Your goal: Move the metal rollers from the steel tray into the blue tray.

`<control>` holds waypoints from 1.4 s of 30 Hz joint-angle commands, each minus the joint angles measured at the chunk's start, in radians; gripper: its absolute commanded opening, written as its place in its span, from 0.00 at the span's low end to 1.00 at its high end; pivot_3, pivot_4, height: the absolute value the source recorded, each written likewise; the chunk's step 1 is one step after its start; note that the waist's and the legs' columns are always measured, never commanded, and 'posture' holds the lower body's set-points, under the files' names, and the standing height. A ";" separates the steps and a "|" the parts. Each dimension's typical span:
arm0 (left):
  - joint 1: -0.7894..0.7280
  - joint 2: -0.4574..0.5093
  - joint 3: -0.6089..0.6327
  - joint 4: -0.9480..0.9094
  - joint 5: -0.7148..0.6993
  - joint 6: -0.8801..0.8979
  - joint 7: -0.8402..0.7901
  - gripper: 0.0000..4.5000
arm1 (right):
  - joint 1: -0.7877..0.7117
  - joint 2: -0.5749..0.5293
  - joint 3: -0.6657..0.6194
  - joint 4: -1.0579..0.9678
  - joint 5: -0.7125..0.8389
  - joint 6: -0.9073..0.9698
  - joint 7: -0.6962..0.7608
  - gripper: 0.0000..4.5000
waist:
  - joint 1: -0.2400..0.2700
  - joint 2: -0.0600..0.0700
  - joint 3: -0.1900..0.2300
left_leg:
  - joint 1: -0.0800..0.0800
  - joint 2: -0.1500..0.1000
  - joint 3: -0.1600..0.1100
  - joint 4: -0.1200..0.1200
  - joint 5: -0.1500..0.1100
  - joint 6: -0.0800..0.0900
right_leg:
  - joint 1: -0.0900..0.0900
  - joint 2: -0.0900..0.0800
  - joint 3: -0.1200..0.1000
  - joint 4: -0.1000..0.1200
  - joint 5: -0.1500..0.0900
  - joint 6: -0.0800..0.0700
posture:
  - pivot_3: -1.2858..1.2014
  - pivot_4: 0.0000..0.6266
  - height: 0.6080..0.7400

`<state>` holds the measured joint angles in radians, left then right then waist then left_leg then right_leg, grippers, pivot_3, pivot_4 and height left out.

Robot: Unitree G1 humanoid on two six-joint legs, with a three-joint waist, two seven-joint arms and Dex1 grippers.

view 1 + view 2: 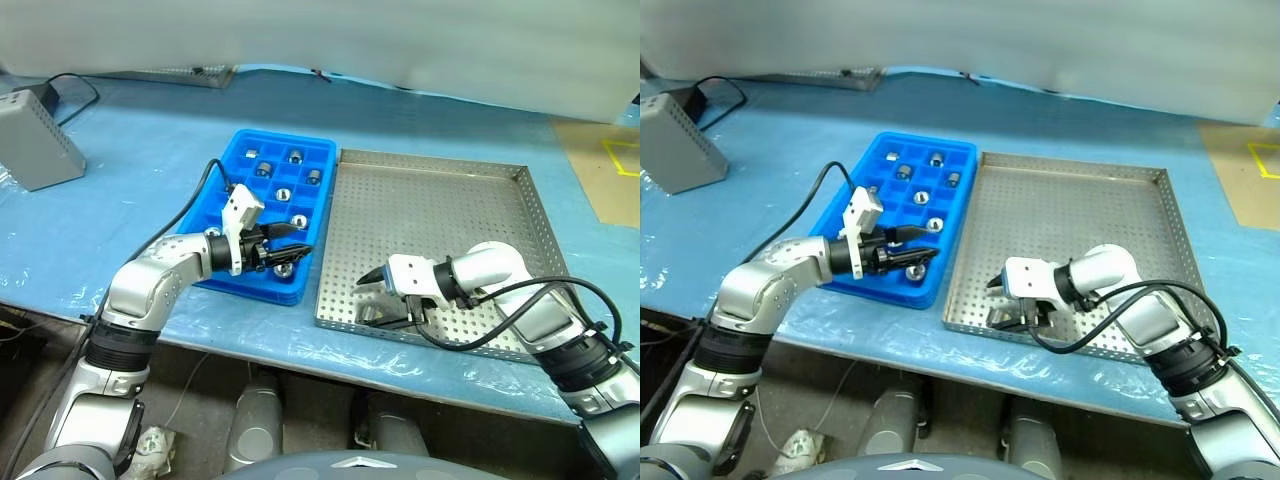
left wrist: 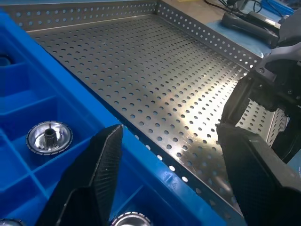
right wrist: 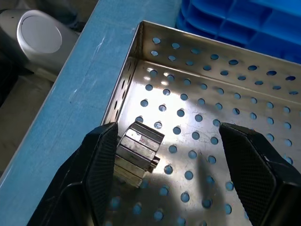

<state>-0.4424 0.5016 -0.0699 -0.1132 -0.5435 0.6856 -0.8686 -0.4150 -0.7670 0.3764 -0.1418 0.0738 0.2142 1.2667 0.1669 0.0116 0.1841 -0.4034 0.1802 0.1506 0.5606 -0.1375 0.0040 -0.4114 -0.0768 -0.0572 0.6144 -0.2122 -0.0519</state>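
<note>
While the right tool [image 1: 375, 290] hangs low over the near left corner of the steel tray [image 1: 440, 200], its fingers stand wide apart with nothing clamped; in the right wrist view one ribbed metal roller [image 3: 137, 151] lies on the perforated floor just inside that corner, close beside one finger [image 3: 101, 165], and contact cannot be judged; the rest of the tray floor visible is bare; the blue tray [image 1: 222, 196] sits directly left of the steel tray on the blue-covered tabletop [image 1: 150, 130], their long sides nearly touching; several metal rollers [image 1: 265, 168] rest singly in its square compartments; the left tool [image 1: 290, 245] hovers over the near right compartments of the blue tray, fingers parted and empty, pointing toward the steel tray; one seated roller [image 2: 49, 137] shows below it in the left wrist view; a grey box [image 1: 35, 140] stands at the far left of the tabletop.
</note>
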 commanded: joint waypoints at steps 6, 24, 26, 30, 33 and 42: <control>0.037 0.023 0.034 -0.021 0.013 -0.054 -0.008 0.75 | 0.019 0.004 0.021 0.072 -0.025 -0.063 0.032 0.80 | 0.021 0.000 0.000 | 0.002 0.000 0.000 0.000 0.000 0.000 | 0.002 0.000 0.000 0.000 0.000 0.000 | 0.65 0.24 1.00; -0.015 0.036 0.080 0.225 0.080 -0.272 -0.121 0.75 | -0.101 0.100 -0.102 0.016 0.047 0.124 -0.103 0.16 | 0.034 0.000 0.000 | 0.010 0.001 0.000 -0.002 0.001 -0.001 | 0.007 0.000 0.000 0.000 -0.003 0.005 | 0.64 0.24 1.00; -0.033 0.046 0.099 0.222 0.083 -0.269 -0.107 0.75 | -0.152 0.127 -0.120 0.027 0.061 0.142 -0.117 0.16 | 0.038 0.000 0.000 | 0.010 0.001 0.000 -0.002 0.001 -0.002 | 0.006 0.000 0.000 0.001 -0.003 0.005 | 0.65 0.24 1.00; -0.071 0.067 0.128 0.174 0.069 -0.220 -0.065 0.75 | -0.240 0.175 -0.140 0.111 0.062 0.126 -0.153 0.16 | 0.039 0.000 0.000 | 0.007 0.000 0.000 -0.003 0.001 -0.002 | 0.004 0.000 0.000 0.000 0.000 -0.001 | 0.65 0.24 1.00; -0.102 0.093 0.167 0.126 0.047 -0.152 -0.020 0.75 | -0.315 0.236 -0.136 0.243 0.026 0.060 -0.213 0.16 | 0.039 0.000 0.000 | 0.003 0.000 0.000 -0.003 0.001 -0.002 | 0.002 0.000 0.000 0.000 0.001 -0.002 | 0.67 0.24 1.00; -0.076 0.125 0.269 -0.020 -0.014 0.022 0.123 0.75 | -0.472 0.414 -0.134 0.540 -0.026 -0.098 -0.354 0.16 | 0.040 0.000 0.000 | -0.009 0.001 0.000 0.000 0.001 -0.003 | -0.012 0.000 0.000 0.006 0.001 -0.003 | 0.72 0.24 1.00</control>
<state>-0.5251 0.6047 0.1476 -0.0796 -0.5343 0.6851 -0.7764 -0.8475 -0.3736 0.2578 0.3741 0.0534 0.1663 0.9341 0.2068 0.0112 0.1843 -0.4128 0.1810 0.1501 0.5609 -0.1361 0.0014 -0.4239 -0.0768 -0.0578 0.6203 -0.2114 -0.0551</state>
